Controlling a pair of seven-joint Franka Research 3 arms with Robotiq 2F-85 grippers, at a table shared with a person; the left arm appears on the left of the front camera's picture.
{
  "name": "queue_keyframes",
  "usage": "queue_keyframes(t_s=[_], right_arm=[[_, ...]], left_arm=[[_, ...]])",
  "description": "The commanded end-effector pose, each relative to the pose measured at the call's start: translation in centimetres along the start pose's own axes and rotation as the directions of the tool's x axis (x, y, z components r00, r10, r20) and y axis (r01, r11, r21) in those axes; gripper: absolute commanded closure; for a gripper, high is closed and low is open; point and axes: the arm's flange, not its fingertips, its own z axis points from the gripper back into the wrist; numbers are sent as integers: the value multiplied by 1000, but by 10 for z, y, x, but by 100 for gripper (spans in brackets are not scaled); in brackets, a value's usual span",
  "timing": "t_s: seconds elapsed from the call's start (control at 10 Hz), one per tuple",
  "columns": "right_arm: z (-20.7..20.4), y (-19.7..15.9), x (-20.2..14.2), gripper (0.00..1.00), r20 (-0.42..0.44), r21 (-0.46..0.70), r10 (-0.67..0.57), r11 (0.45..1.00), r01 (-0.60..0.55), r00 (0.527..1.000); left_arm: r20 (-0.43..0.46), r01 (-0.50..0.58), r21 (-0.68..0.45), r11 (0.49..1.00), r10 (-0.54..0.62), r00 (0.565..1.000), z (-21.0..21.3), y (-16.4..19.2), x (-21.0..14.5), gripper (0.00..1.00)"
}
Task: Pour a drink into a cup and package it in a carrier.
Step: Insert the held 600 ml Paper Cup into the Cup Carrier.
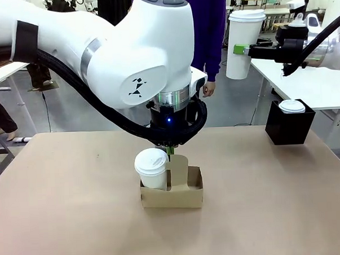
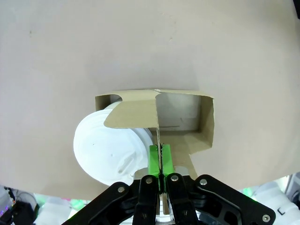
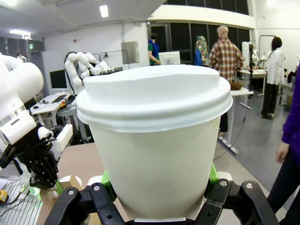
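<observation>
The brown table [image 1: 72,222] carries the carrier [image 1: 173,196] near its middle. One lidded white cup [image 1: 151,168] stands in the carrier's left slot, just beside the upright handle tab. My left gripper [image 2: 160,157] is pinched flat on that tab. Up and right of the carrier, my right gripper [image 3: 158,199] clasps a second lidded cup [image 1: 244,45] by its body.

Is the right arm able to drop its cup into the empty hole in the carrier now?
No, its cup is not over the carrier. The empty slot of the carrier is on the right arm's side. But the left claw is shut on the handle tab, and that arm's wrist hangs right above.
</observation>
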Motion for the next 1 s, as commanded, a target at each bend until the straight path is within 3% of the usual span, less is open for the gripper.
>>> queue_keyframes(t_s=[0.0, 0.1, 0.2, 0.3, 0.4, 0.5, 0.6, 0.8, 0.9], right_arm=[[-1, 1, 4, 20, 15, 3, 3, 1000, -4, 1000], [-1, 1, 4, 20, 15, 3, 3, 1000, -4, 1000], [-1, 1, 4, 20, 15, 3, 3, 1000, -4, 1000], [-1, 1, 4, 20, 15, 3, 3, 1000, -4, 1000], [0, 0, 0, 20, 0, 0, 0, 1000, 0, 1000], [1, -15, -6, 20, 36, 96, -21, 995, 17, 999], [-1, -29, -16, 20, 40, 157, -26, 987, 19, 999], [-17, -37, -31, 20, 50, 259, -8, 966, -5, 999], [-27, -37, -36, 20, 57, 307, 18, 951, -35, 998]], left_arm=[[9, -7, 8, 1000, 7, 1000, 1, 3, -1, 98], [9, -7, 8, 1000, 7, 1000, 1, 3, -1, 98], [0, -1, 0, 1000, 1, 1000, 0, 0, 0, 41], [-11, 18, -41, 999, -19, 1000, 6, 7, 0, 41], [-22, 37, -73, 997, -39, 999, 15, 14, 2, 0], [-58, 85, -126, 988, -93, 994, 30, 24, 8, 37], [-62, 140, -173, 975, -152, 986, 47, 40, 17, 0], [-59, 283, -272, 920, -310, 949, 72, 70, 24, 0], [-34, 383, -324, 865, -415, 909, 78, 90, 29, 0]])
